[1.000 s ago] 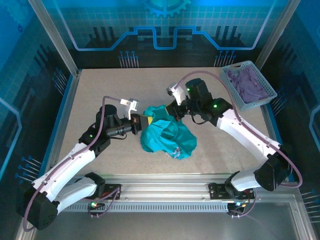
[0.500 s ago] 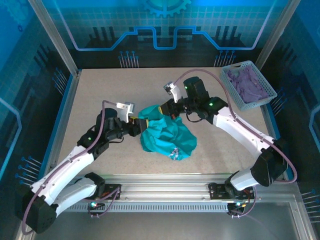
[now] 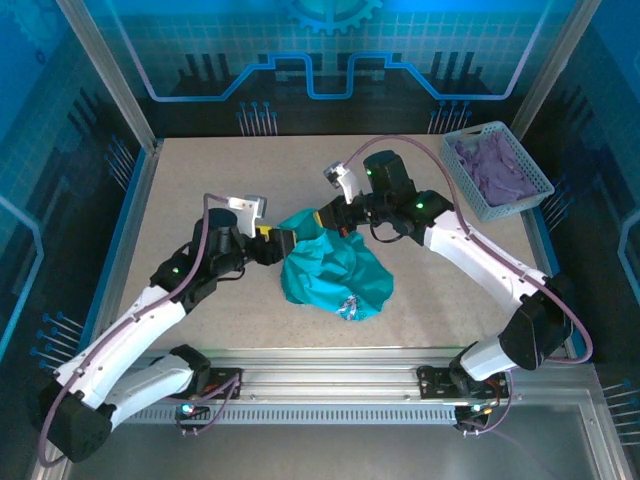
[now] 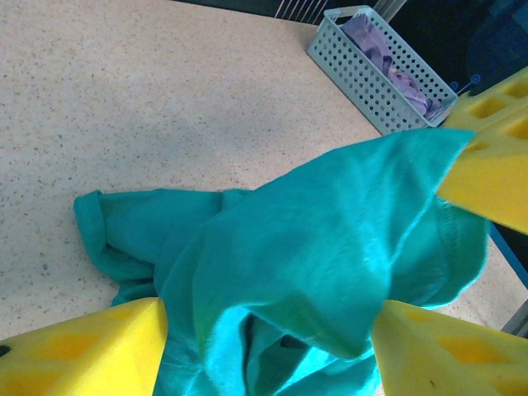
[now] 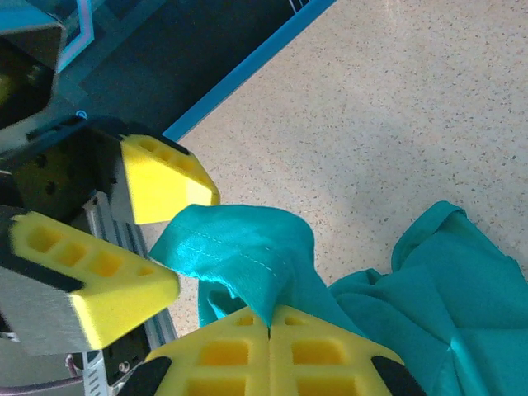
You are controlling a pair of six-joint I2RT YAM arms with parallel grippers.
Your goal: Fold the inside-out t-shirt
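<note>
The t-shirt (image 3: 330,275) lies crumpled in a heap on the table (image 3: 200,190), near the middle and a bit to the front, betw. the two arms. It is teal, w/ a small pale print (image 3: 350,305) at its near edge.

One upper part is lifted off the table. The right gripper (image 3: 326,222) has its pads (image 5: 235,351) pressed together w/ a fold of the shirt's hem pinched betw. them, so it is clamped on the shirt.

The left gripper (image 3: 272,243) is at the shirt's left side w/ its fingers (image 4: 82,346) apart. In the left wrist view the raised cloth hangs in the gap betw. them; I cannot tell if a finger touches it. In the right wrist view this gripper's yellow pads stand just beside the lifted fold, one higher and one lower, not closed. The two grippers are near each other, approx. facing, w/ the lifted cloth betw. them.

A pale basket (image 3: 512,203) w/ holes in its walls stands at the far right corner of the table, well apart from the shirt. The right arm's forearm passes betw. shirt and basket. In the basket is a bunched purple cloth (image 3: 490,165), reaching approx. to the rim.
</note>
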